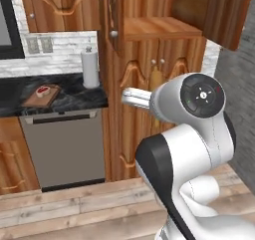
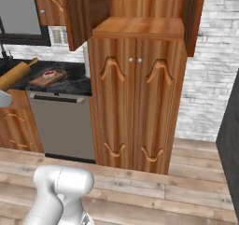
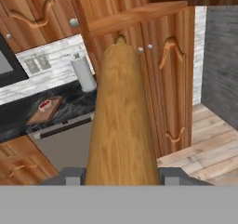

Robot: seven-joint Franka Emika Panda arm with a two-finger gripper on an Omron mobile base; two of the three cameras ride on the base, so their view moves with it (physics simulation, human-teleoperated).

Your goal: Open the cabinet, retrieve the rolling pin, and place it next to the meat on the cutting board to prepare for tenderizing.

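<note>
**Rolling pin in the pincer, board not yet reached**

The gripper (image 3: 119,177) is clenched around the rolling pin (image 3: 122,121), one dark finger on each side; the pin's long body runs away from the hand toward the cabinet (image 3: 162,69). In the right base view the pin (image 2: 17,73) hangs in the air well in front of the counter, short of the cutting board (image 2: 46,79), where the meat (image 2: 49,73) lies. The cabinet's upper doors stand open. The long pin could probably clip the paper towel roll (image 1: 90,68) beside the board or knock the meat when swung across. The dishwasher (image 1: 64,149) sits below the dark counter (image 1: 74,99).
</note>
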